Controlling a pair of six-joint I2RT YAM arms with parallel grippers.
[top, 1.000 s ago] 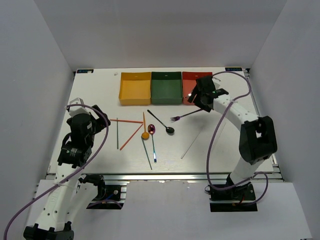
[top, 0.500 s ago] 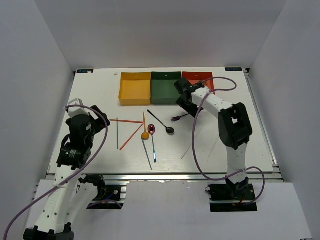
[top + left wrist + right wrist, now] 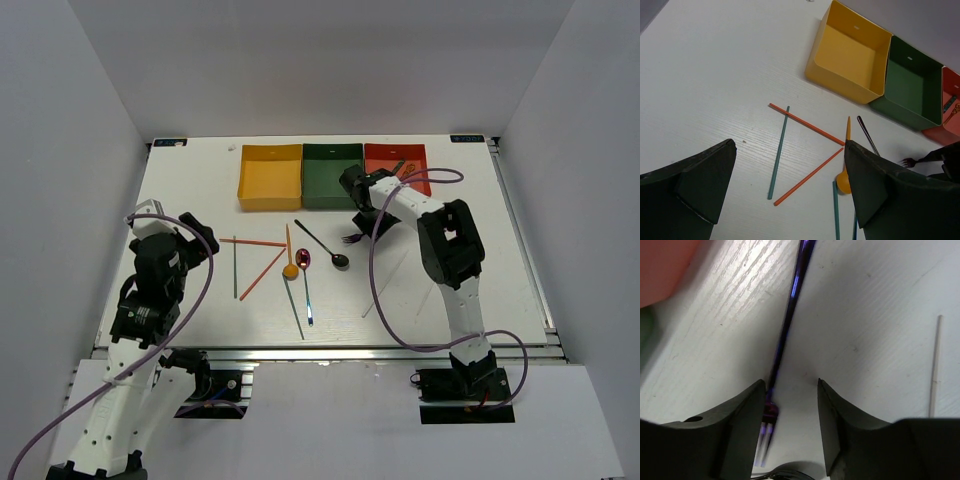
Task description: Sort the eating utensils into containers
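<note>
Two arms: right arm stretched low, right gripper (image 3: 790, 385) just before the square dark green tray (image 3: 325, 200); left gripper (image 3: 789, 145) raised, well left of it.
Right jaws: apart, astride the iridescent purple fork (image 3: 790, 320) lying on the white table (image 3: 865, 290).
Left jaws: wide apart.
Loose pieces include: two orange-red chopsticks (image 3: 807, 125), two grey-green chopsticks (image 3: 778, 152), one orange spoon (image 3: 844, 177), one black spoon (image 3: 338, 260).
Trays: yellow-orange tray (image 3: 840, 82) and green one bare; red-orange tray (image 3: 380, 158) holds a few pieces.

Right wrist view: iridescent fork (image 3: 789, 315) handle cut off at the top edge, tines blurred, red tray (image 3: 660, 265) a blurred corner; tray contents too small to identify from above.
</note>
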